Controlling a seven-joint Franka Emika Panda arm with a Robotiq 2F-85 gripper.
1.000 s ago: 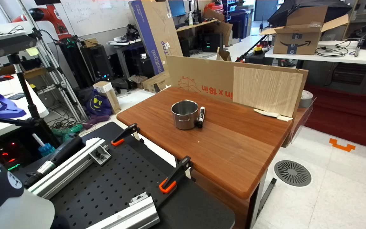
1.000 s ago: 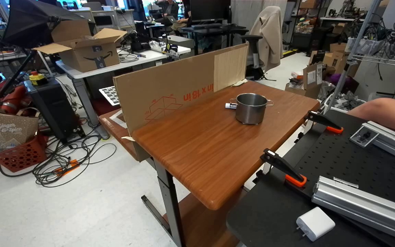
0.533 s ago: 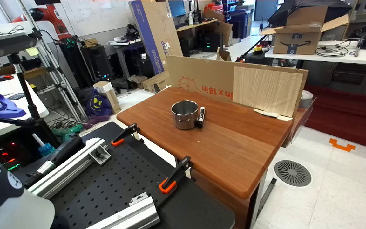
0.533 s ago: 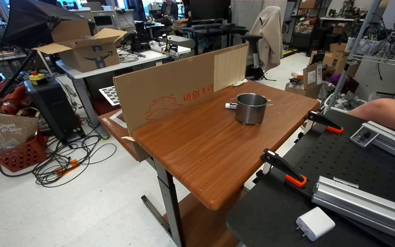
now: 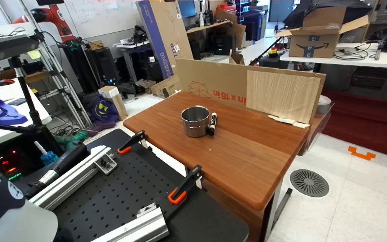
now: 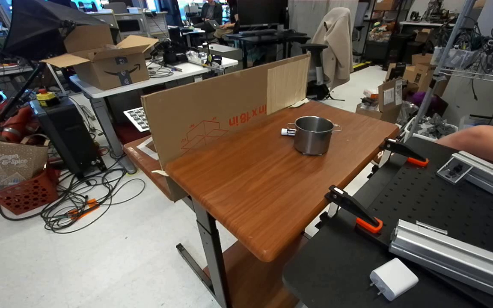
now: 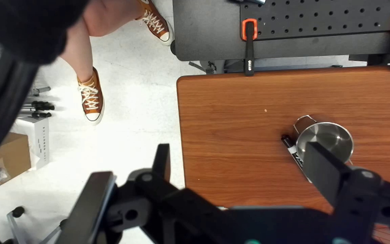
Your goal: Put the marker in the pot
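Note:
The marker (image 5: 212, 123) is a short black pen with a white band and a white end. It lies on the brown wooden table (image 5: 247, 158) close against the pot (image 5: 195, 129), a shiny silver metal pot with wire handles. In an exterior view the pot (image 6: 313, 143) hides most of the marker, and only its white end (image 6: 288, 132) shows. In the wrist view my gripper (image 7: 237, 145) is wide open and empty, high above the table. Its right finger covers part of the pot (image 7: 335, 139) and the lower end of the marker (image 7: 291, 149). The gripper is outside both exterior views.
A cardboard panel (image 5: 220, 79) stands along one long table edge. A black perforated board (image 5: 129, 191) with clamps (image 5: 185, 185) and aluminium rails (image 5: 76, 178) borders the opposite edge. A person's legs (image 7: 86, 57) are near the board. A white charger (image 6: 394, 279) lies on it.
The person's knee at the edge of an exterior view has shifted slightly. The marker, the pot and the visible part of the arm have not moved.

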